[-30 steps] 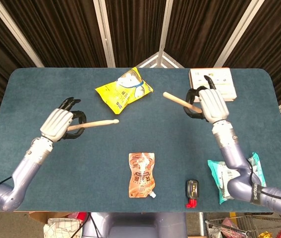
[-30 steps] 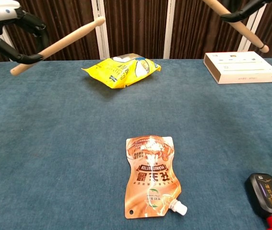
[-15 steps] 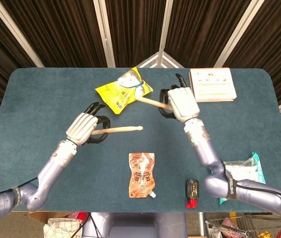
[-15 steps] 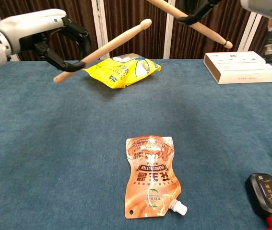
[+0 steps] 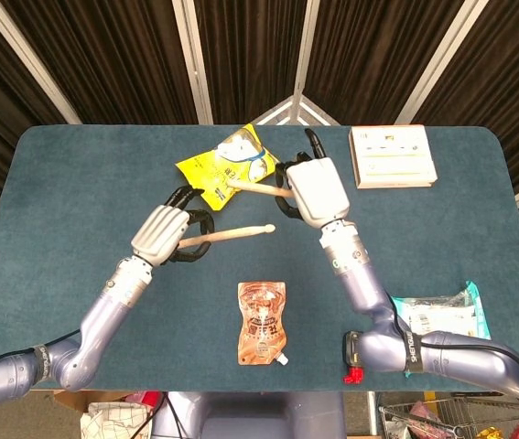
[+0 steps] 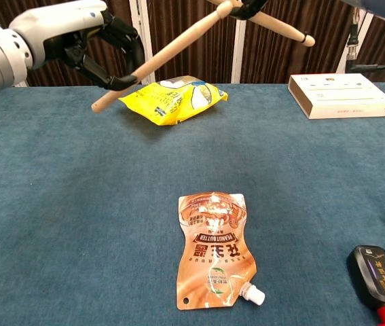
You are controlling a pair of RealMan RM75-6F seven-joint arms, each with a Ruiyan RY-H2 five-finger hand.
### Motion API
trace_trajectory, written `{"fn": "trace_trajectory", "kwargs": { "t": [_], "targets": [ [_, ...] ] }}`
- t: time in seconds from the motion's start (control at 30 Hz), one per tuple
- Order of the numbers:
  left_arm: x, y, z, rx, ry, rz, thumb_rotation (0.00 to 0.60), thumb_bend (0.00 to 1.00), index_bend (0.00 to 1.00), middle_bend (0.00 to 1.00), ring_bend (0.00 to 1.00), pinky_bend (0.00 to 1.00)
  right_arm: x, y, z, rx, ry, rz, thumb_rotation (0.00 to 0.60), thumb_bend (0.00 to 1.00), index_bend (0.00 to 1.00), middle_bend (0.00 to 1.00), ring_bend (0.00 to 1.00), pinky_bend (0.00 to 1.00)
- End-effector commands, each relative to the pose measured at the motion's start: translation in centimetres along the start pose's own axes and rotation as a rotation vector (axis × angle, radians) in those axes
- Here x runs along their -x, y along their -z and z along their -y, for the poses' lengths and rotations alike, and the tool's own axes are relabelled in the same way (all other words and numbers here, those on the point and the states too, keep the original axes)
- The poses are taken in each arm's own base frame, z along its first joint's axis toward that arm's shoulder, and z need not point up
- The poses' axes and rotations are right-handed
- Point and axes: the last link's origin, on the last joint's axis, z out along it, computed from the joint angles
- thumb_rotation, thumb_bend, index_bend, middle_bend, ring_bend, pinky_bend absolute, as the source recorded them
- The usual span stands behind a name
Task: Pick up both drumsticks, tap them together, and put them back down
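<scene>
Lettering "PEANUT BUTTER" marks the orange spouted pouch (image 6: 214, 250). Left hand (image 5: 161, 233) grips a wooden drumstick (image 5: 232, 234) pointing right; right hand (image 5: 314, 190) grips another wooden drumstick (image 5: 255, 189) pointing left.

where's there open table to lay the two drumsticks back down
Bare cloth lies left of the orange pouch, under the left hand, and between the yellow bag and the white box. The near right corner is crowded.

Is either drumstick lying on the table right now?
No, the left hand holds one drumstick and the right hand holds the other drumstick, both raised.
</scene>
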Motion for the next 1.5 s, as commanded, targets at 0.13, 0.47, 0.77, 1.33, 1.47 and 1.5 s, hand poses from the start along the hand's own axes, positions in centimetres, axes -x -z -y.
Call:
{"fn": "trace_trajectory", "kwargs": {
  "t": [0.13,0.47,0.77,1.33,1.47,1.5],
  "targets": [
    [-0.9,0.1,-0.6,-0.001,0.013,-0.023,0.600,0.58,0.69,0.65,0.10,0.00,0.6,0.7,0.0,-0.005,0.003,0.017,0.600,0.46,0.71,0.63,0.41,0.00],
    [-1.3,0.1,-0.3,-0.023,0.041,-0.048,0.600,0.58,0.69,0.65,0.10,0.00,1.2,1.5,0.0,-0.021,-0.001,0.030,0.600,0.46,0.71,0.63,0.41,0.00],
    [-0.3,-0.1,-0.9,-0.011,0.047,-0.046,0.600,0.58,0.69,0.66,0.11,0.00,0.7,1.9,0.8,-0.040,-0.020,0.027,0.600,0.46,0.71,0.63,0.41,0.00],
    [-0.2,-0.4,-1.0,-0.041,0.053,-0.088,0.600,0.58,0.70,0.67,0.11,0.00,0.6,2.6,1.2,-0.051,-0.039,0.042,0.600,0.46,0.71,0.63,0.41,0.00],
    [-0.1,-0.5,-1.1,-0.043,0.057,-0.087,0.600,0.58,0.70,0.67,0.11,0.00,0.6,2.7,1.4,-0.061,-0.037,0.042,0.600,0.46,0.71,0.63,0.41,0.00],
    [0.0,-0.6,-1.1,-0.043,0.056,-0.086,0.600,0.58,0.70,0.67,0.11,0.00,0.6,2.7,1.5,-0.062,-0.038,0.042,0.600,0.46,0.71,0.63,0.41,0.00]
  ]
}}
